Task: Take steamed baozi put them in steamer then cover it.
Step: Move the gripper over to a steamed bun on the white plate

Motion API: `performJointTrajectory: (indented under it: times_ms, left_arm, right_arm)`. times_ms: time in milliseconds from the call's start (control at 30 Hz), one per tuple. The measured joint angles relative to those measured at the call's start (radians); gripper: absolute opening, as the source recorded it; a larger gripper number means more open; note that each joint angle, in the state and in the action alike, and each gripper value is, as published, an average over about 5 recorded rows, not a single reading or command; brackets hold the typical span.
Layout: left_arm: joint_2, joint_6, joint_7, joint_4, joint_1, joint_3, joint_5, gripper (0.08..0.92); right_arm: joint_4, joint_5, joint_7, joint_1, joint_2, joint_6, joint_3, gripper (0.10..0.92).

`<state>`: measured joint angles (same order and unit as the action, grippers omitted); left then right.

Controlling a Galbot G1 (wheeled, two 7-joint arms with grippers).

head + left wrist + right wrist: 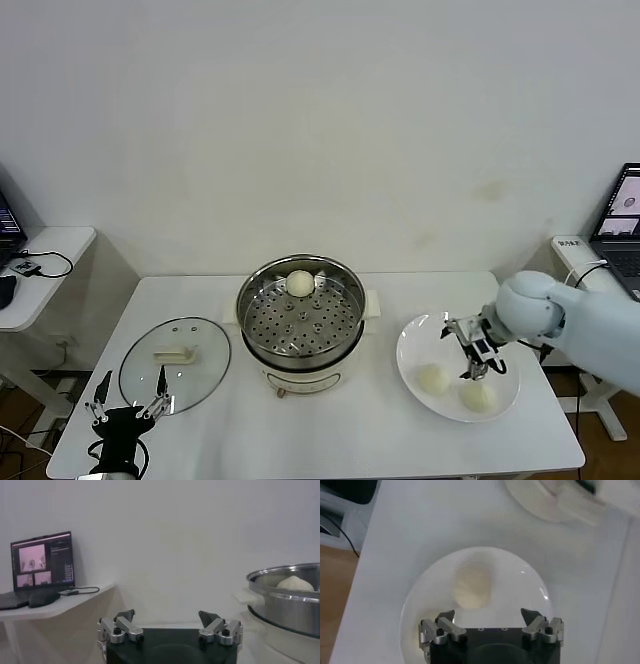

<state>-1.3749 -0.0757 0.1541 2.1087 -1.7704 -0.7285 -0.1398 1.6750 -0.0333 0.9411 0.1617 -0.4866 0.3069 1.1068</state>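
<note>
Right gripper [474, 356] being held wide open, empty, over plate [414, 340] – baozi [471, 583] lying below. Left gripper [127, 394] being kept spread – nothing gripped, near cover [175, 364].

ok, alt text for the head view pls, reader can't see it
The right claw hovers open over a white plate holding two baozi, right of the steamer, which has one bun on its tray. The glass cover lies on the table left of the steamer, with the left claw open at its near edge.
</note>
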Motion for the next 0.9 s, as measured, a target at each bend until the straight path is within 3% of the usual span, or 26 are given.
performJointTrajectory:
  times_ms: [600,900]
  left_arm:
    - [0.000,-0.001,0.000,-0.012,0.005,-0.007,-0.002,0.823]
    - [-0.004,-0.003,0.000,-0.016,0.008,-0.008,-0.002,0.823]
  right_arm:
    - [-0.098,-0.034,-0.048,-0.162,-0.080,-0.006,-0.087,0.821]
    - [-0.134,-0.040,-0.054,-0.189,-0.112,-0.001,-0.102,0.753]
